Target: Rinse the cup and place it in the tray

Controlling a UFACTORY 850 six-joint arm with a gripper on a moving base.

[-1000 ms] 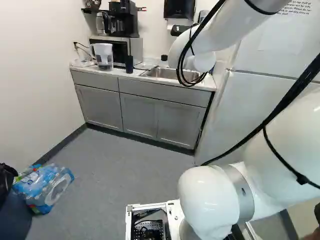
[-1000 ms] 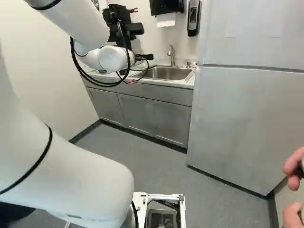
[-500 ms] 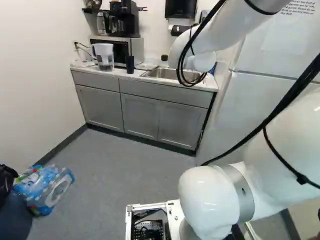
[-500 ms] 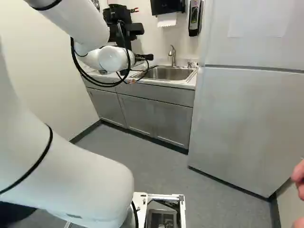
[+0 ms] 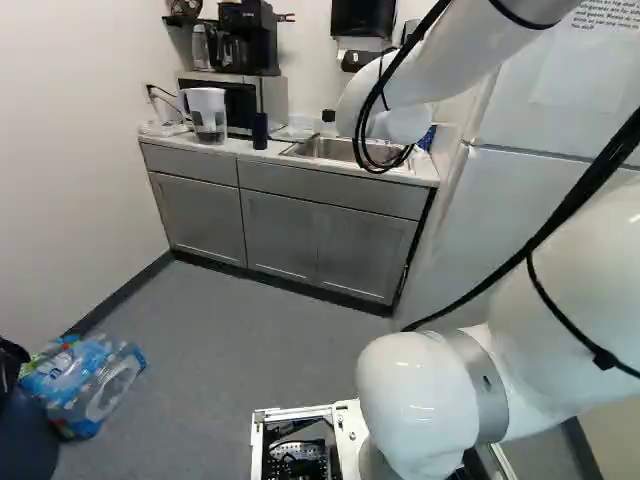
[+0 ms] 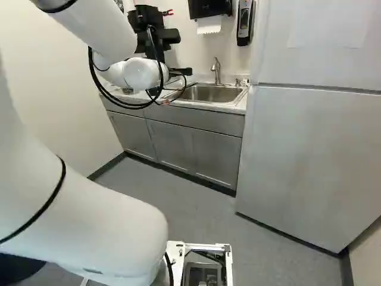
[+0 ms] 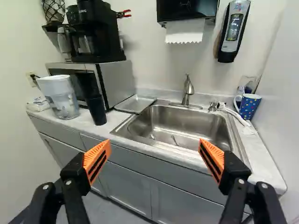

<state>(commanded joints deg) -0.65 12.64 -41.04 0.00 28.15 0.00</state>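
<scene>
- Approach sink (image 7: 187, 122) with claw (image 7: 154, 143) released, empty.
- Straddle spotted mug (image 7: 250, 107) beside sink squarely, well clear of faucet (image 7: 188, 89).
- Grip firmly, lift straight up.

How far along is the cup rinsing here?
No step visibly done: the polka-dot mug and black tumbler stand on the counter, outside the metal tray; rinsing can't be judged. In hand: nothing, the gripper is open. Apparently left: grasp the cup (which one is unclear), rinse it under the faucet, set it in the tray.
</scene>
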